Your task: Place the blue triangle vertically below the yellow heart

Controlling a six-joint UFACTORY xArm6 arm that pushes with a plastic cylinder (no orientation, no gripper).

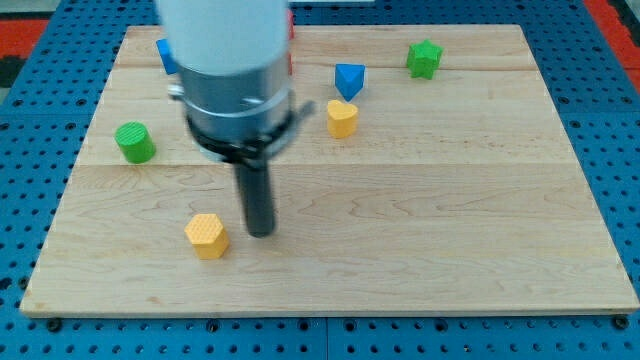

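My arm comes down from the view's top, its wide white and grey body filling the upper left. From it the dark rod hangs upright, and my tip (261, 232) rests low and left of centre.

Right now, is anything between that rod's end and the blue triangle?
The yellow heart sits between my tip and the blue triangle, right below the triangle, which must end up below the heart.
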